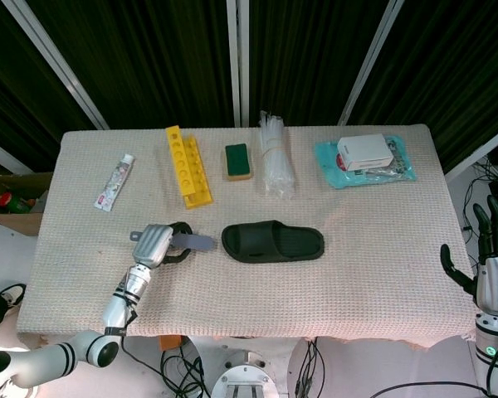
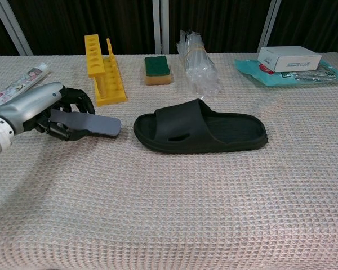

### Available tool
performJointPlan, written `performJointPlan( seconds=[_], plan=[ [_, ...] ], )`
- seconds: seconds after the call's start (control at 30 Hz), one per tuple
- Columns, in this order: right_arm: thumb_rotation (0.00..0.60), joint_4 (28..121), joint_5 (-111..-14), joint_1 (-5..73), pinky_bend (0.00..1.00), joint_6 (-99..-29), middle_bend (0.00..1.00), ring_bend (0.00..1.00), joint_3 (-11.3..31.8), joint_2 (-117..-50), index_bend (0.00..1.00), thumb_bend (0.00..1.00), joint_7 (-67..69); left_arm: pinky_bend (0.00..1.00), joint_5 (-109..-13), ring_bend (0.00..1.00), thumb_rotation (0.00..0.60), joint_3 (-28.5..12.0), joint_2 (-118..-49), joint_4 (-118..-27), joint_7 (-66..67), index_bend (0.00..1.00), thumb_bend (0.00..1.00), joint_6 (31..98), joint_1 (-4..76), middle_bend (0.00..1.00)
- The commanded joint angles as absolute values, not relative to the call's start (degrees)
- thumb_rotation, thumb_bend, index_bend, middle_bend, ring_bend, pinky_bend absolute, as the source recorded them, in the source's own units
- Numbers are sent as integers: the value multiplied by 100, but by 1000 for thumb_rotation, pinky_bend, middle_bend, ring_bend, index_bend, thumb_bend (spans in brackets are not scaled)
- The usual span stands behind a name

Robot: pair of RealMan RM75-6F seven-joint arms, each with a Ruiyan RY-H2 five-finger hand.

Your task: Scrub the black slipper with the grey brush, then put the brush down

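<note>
Dark ribbed curtains with pale diagonal struts behind; beige waffle-weave cloth covers the surface [image 1: 382, 274].

Left hand [image 2: 36, 109] sits at the front-left, fingers [image 2: 73, 107] curled around the grey brush [image 2: 87, 124] and clamped on its handle end. Brush looks lifted clear of the cloth in the chest view, flat side roughly level, free end pointing at the slipper. Bristles not resolvable.

Black slipper [image 2: 201, 134] lies just right of the brush tip, small gap, not touching. Sole down, open toe strap end nearest the brush, long axis running left-right across the middle of the surface.

Right hand [image 1: 491, 249] is off the right edge of the surface, head view only, fingers upright and spread, holding nothing. Well apart from the slipper.

Back row, left to right:
- toothpaste tube [image 1: 114, 182], white with red and blue print, text too small to read
- yellow rack [image 1: 187, 166] with a row of round holes
- sponge [image 1: 237, 161], green top on yellow base
- clear plastic bundle [image 1: 275, 155], banded near the far end
- white box [image 1: 364, 152] on a teal packet [image 1: 339, 172]; box side has a printed line in the chest view, unreadable

No legible brand anywhere.
</note>
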State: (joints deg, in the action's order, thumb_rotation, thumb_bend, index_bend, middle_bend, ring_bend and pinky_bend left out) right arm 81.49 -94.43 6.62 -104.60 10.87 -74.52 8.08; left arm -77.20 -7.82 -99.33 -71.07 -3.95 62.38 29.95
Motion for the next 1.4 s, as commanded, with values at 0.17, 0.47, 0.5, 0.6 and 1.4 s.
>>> performJointPlan(
  seconds=[0.17, 0.47, 0.5, 0.6, 1.4],
  plan=[
    [600, 8155, -9434, 668, 0, -10440, 0, 0, 1090, -7450, 0, 360, 800, 905, -7617, 773, 600, -924, -9920, -7099, -1028, 827, 446, 6162, 2984, 851],
    [600, 8193, -9459, 673, 0, -10454, 0, 0, 1094, -7438, 0, 358, 768, 943, -7762, 857, 600, -957, -9849, -7152, -1668, 886, 484, 6249, 2974, 920],
    [600, 8196, -9461, 672, 0, -10455, 0, 0, 1093, -7436, 0, 358, 766, 943, -7771, 858, 600, -954, -9837, -7158, -1697, 886, 484, 6247, 2975, 920],
    [600, 8208, -9468, 673, 0, -10449, 0, 0, 1088, -7430, 0, 358, 755, 943, -7786, 858, 600, -961, -9803, -7205, -1798, 887, 485, 6262, 2974, 921],
    [600, 8594, -9224, 1092, 0, -8016, 0, 0, 138, -7332, 0, 357, -776, 943, -7667, 856, 600, -1189, -9076, -8448, -2337, 883, 485, 6299, 2959, 916]
  ],
)
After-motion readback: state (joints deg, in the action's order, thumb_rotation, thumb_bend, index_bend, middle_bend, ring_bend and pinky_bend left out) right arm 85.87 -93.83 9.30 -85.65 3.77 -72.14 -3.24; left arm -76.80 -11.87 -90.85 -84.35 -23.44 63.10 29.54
